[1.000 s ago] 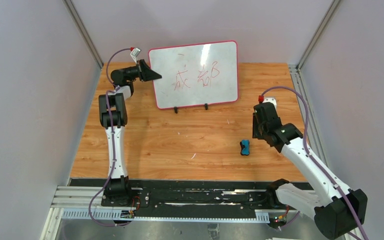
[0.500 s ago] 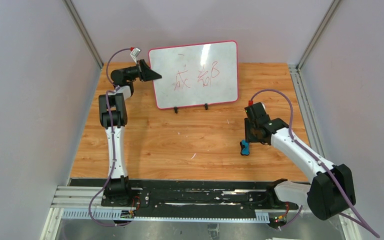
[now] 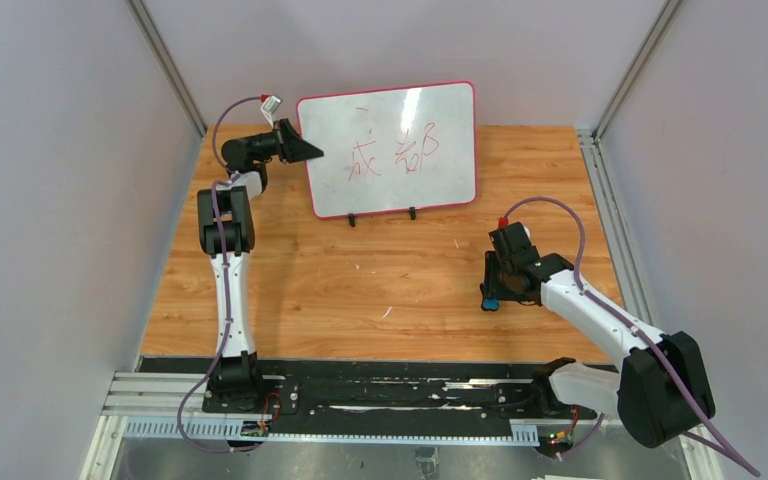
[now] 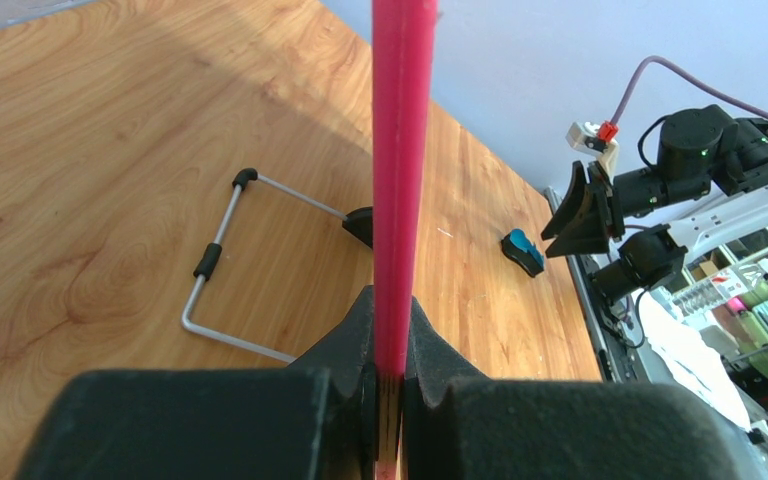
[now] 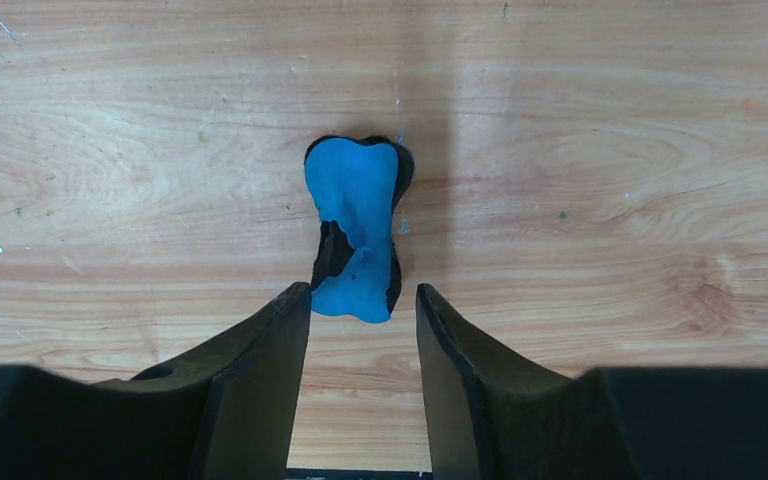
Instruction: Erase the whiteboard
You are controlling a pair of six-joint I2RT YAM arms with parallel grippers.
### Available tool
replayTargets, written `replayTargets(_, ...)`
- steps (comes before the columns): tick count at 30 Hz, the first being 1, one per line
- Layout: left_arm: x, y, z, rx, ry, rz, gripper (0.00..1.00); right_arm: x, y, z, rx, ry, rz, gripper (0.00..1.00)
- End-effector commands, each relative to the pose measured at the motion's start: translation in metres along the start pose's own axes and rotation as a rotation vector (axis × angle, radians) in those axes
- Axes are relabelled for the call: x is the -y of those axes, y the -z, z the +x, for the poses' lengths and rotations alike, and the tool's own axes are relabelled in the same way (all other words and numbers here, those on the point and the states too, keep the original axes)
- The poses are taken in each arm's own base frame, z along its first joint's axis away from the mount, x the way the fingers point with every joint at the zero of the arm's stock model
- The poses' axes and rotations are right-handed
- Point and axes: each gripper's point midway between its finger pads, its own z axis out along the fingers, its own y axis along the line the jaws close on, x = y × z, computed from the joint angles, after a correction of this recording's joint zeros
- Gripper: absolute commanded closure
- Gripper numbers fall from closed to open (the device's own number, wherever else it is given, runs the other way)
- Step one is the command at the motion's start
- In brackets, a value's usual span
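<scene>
My left pincer (image 4: 388,335) pressed tight on red-pink frame of whiteboard (image 3: 390,150), at its left edge. Whiteboard stands upright at far middle of surface (image 3: 360,290), red characters (image 3: 365,160) on its face. My right pincer (image 5: 360,305) spread, pointing down over blue-and-black eraser (image 5: 357,230) lying on surface right of centre. Eraser's near end sits between my fingertips; contact unclear.
</scene>
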Motion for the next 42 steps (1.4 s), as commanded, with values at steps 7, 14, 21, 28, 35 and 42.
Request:
replayTargets(7, -0.017, 0.019, 0.011, -0.002, -0.092, -0.022, 1.00, -0.008, -0.011, 0.005, 0.002, -0.005, -0.027, 0.55)
replayTargets(14, -0.018, 0.020, 0.010, 0.002, -0.089, -0.023, 1.00, -0.010, -0.020, 0.004, -0.008, 0.003, -0.023, 0.55)
replayTargets(21, -0.018, 0.020, 0.010, 0.003, -0.087, -0.023, 1.00, -0.010, -0.021, 0.003, -0.002, -0.003, -0.021, 0.57)
replayTargets(28, -0.018, 0.021, 0.010, 0.004, -0.088, -0.024, 1.00, -0.008, -0.024, 0.005, -0.012, -0.007, -0.009, 0.58)
replayTargets(35, -0.018, 0.020, 0.010, 0.006, -0.087, -0.024, 1.00, -0.003, -0.030, 0.010, -0.029, -0.012, 0.027, 0.59)
replayTargets(42, -0.019, 0.021, 0.009, 0.008, -0.084, -0.025, 1.00, 0.003, -0.035, 0.013, -0.041, -0.018, 0.062, 0.61)
